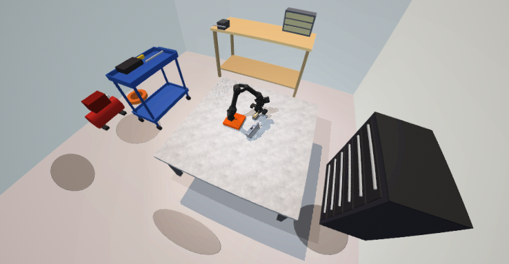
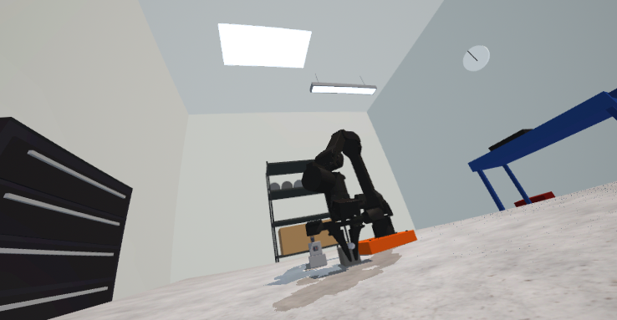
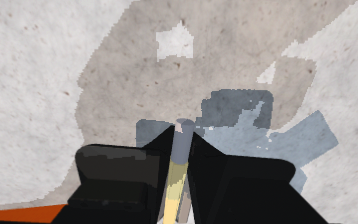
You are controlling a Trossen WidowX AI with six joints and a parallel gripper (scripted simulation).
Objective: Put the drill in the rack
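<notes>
My gripper is shut on the drill, a thin rod with a grey end and a yellow part. The grey end shows between the fingertips in the wrist view; the yellow part runs back between the fingers. A grey fixture stands on the table in front of the gripper in the top view. In the exterior view, one grey upright piece stands left of the fingers, and a grey block is partly hidden behind them. I cannot tell which piece is the rack or the key.
The arm's orange base is close beside the gripper. The pale table extends around them. Beyond it stand a blue cart, a wooden bench and a black drawer cabinet.
</notes>
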